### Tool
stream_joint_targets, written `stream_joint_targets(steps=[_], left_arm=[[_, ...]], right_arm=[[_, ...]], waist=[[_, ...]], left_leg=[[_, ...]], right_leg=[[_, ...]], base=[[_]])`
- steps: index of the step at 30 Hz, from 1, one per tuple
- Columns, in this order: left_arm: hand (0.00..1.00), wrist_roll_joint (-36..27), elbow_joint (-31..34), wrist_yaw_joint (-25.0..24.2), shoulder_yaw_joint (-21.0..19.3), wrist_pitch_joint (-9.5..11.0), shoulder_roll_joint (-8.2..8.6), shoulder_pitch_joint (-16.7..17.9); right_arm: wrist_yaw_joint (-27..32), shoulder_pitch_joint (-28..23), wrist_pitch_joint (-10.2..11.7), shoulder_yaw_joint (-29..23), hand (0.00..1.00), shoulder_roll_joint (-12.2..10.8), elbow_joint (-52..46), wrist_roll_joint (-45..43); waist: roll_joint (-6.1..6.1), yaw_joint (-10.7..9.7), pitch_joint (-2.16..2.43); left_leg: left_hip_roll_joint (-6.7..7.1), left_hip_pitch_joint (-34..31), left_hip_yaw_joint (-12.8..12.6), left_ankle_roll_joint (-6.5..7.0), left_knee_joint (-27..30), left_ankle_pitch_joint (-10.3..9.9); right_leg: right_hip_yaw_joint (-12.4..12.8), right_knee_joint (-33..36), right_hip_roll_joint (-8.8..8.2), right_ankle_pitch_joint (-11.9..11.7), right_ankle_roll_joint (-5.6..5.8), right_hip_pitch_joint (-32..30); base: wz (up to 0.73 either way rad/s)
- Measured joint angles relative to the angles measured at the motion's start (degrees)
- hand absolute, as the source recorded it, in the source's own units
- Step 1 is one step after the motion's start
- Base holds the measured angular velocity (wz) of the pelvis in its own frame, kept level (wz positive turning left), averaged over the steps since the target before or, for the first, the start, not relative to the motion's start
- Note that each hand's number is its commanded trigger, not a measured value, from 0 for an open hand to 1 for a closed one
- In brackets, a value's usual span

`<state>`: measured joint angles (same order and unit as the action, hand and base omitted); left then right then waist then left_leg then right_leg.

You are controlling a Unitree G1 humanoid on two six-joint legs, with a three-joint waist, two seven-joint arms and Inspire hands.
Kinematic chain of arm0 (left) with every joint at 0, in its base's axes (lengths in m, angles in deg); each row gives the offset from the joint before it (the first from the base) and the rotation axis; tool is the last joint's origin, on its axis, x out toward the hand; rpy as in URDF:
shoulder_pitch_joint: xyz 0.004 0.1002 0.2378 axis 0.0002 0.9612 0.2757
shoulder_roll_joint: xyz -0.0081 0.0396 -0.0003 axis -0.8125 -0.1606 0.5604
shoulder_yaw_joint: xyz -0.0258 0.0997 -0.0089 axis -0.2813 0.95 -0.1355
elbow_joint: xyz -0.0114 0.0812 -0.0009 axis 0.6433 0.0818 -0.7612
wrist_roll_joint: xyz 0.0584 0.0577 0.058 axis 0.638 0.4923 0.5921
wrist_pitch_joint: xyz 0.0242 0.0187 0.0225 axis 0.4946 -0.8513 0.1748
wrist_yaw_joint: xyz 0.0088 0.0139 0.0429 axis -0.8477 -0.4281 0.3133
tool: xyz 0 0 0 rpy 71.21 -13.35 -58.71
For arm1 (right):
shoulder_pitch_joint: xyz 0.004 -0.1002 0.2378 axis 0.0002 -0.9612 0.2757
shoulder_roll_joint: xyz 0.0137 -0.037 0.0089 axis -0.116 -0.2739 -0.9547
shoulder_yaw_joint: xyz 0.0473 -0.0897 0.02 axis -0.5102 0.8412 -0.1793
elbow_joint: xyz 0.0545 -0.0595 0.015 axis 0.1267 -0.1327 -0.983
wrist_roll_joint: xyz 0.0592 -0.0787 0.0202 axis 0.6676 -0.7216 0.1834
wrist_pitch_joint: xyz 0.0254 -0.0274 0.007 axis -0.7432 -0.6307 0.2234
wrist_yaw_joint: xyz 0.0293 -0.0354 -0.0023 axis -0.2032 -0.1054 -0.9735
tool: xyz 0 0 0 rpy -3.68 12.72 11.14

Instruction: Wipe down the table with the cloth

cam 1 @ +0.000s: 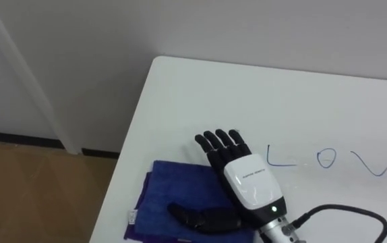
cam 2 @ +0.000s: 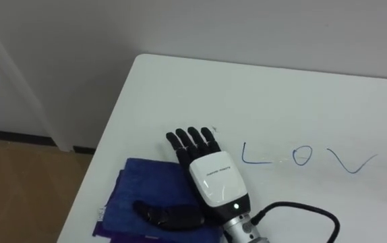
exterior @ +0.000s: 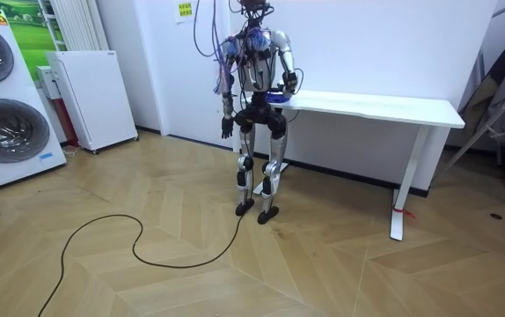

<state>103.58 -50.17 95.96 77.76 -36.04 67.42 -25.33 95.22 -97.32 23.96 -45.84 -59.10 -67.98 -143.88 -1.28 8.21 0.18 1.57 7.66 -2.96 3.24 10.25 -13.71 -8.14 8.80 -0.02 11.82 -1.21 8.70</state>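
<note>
Pressing palm-down: right robot hand point(cam 1: 247, 177), fingers straight and released, lies on the folded blue cloth point(cam 1: 170, 185) at the near left of the smooth white counter point(cam 1: 200, 94). Blue marker letters point(cam 1: 326, 159) sit just right of it. Judgement: keep even pressure and sweep the soft cloth rightward without bunching it. Left robot hand point(exterior: 226, 129) hangs at the side; state cannot be told
</note>
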Motion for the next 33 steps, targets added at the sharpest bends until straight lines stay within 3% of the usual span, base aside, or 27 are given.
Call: stream_joint_targets(steps=[10, 20, 27, 33], left_arm=[[0.00, 0.0, -2.8, 0.0, 1.1, 0.8, -0.24, -0.8], [0.00, -0.6, -3.1, 0.0, 1.1, 1.3, -0.78, -1.0], [0.00, -2.7, -5.6, 0.1, 2.4, 3.5, -1.33, -1.3], [0.00, -2.6, -6.8, 0.1, 2.4, 4.1, -1.31, -1.4]], right_arm=[[-0.1, -1.1, 0.8, 0.2, 0.00, 0.0, 1.9, 0.1], [-0.2, -2.1, 1.1, 0.4, 0.00, 0.3, 4.3, -1.0], [-0.1, -2.0, 4.3, 1.5, 0.00, 0.4, 1.7, -0.4], [-0.2, -1.9, 5.5, 3.6, 0.00, 1.0, 1.8, 1.1]], waist=[[-0.46, 0.2, -0.17], [-0.98, 0.2, 0.17], [-1.17, 0.1, 0.09], [-1.48, 0.8, -0.24]], left_leg=[[0.00, -0.1, 0.5, 0.02, -0.2, 0.0], [0.11, 0.1, 0.2, 0.05, -0.4, 0.0], [0.06, 0.1, 0.4, 0.05, -0.5, 0.0], [0.02, 0.0, 0.3, 0.05, -0.5, 0.0]], right_leg=[[-0.2, -0.2, 0.16, -0.3, 0.00, 0.2], [0.0, -0.9, 0.09, -0.3, 0.04, 0.4], [-0.1, -1.1, 0.06, -0.3, 0.08, 0.5], [0.3, -1.0, 0.01, -0.4, 0.05, 0.4]], base=[[0.00], [-0.01], [0.00], [0.00]])
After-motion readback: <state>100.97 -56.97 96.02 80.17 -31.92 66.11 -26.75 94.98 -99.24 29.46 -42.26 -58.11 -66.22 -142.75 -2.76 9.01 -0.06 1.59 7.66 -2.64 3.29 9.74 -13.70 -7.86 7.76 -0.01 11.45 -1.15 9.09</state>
